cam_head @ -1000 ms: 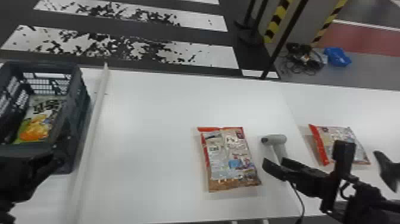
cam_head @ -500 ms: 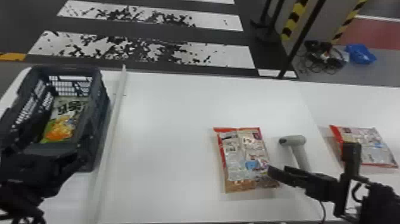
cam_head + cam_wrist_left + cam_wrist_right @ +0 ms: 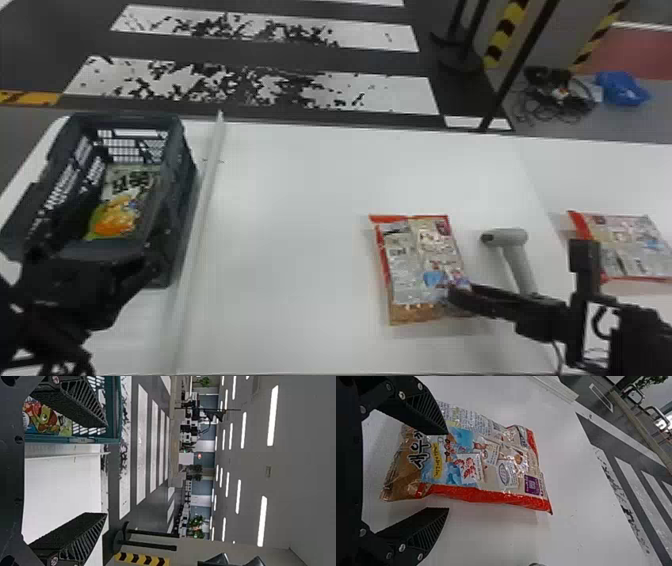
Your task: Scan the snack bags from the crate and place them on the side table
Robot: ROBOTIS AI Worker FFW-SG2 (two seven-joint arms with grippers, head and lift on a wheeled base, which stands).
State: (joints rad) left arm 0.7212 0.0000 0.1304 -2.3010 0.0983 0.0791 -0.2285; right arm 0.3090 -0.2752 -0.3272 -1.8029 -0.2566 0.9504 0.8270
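In the head view my left gripper [image 3: 95, 255] is at the near end of the dark crate [image 3: 172, 220], which holds a snack bag [image 3: 117, 215] with green and orange print. In the left wrist view my left gripper [image 3: 105, 469] is open, one finger over the crate [image 3: 79, 439]. My right gripper [image 3: 520, 272] is at a red-edged snack bag [image 3: 420, 265] lying flat on the table, one fingertip over its near right corner. In the right wrist view my right gripper [image 3: 447, 471] stands open, one finger overlapping the bag [image 3: 474, 459]. A grey scanner [image 3: 520, 260] lies right of that bag.
A second red-edged bag [image 3: 625, 240] lies on the white side table [image 3: 600, 175] at the right. A long pale rail [image 3: 205, 215] separates the crate from the main white table [image 3: 300, 225].
The head view has turned left, so the crate and bags sit farther right in it. My left gripper shows more fully beside the crate. The right gripper's fingertip has shifted left over the bag's corner.
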